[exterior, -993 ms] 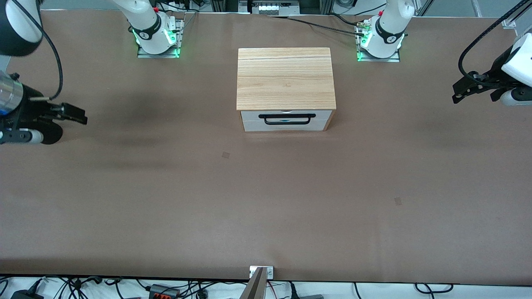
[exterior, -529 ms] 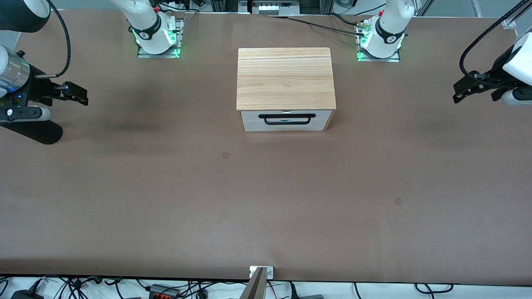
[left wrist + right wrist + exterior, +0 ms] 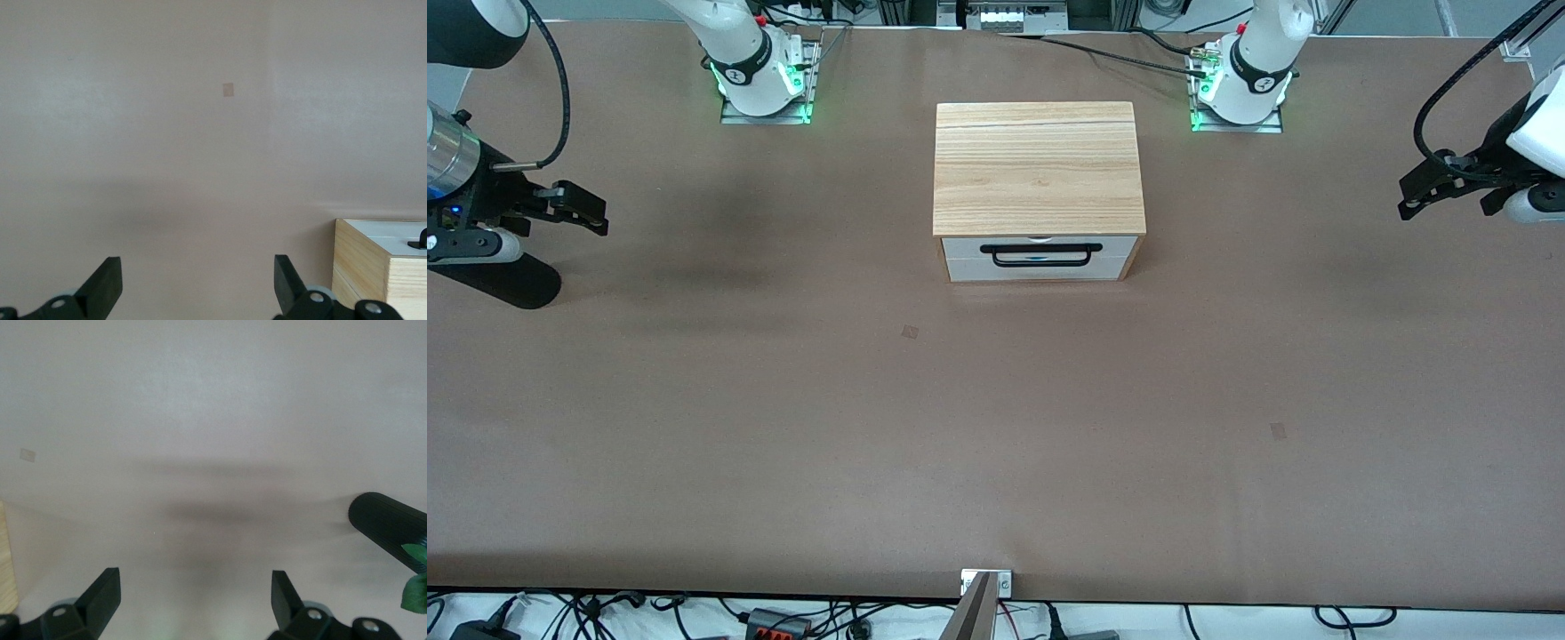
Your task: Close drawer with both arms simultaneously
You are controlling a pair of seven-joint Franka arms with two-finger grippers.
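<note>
Drawer (image 3: 1040, 258) looks flush in the cabinet (image 3: 1039, 169). Left gripper (image 3: 1421, 194) and right gripper (image 3: 580, 207) hang wide open over opposite table (image 3: 996, 427) ends. Any remaining push should land evenly on both halves of the front.

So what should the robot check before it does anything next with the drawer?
1. Drawer pushed flush into the cabinet: ok, front panel sits level with the frame.
2. Left end effector open and holding nothing: ok.
3. Right end effector open and holding nothing: ok.
4. Both end effectors apart from the cabinet: ok, each is over its own end of the table.
5. Nothing caught on the black handle: ok.
</note>
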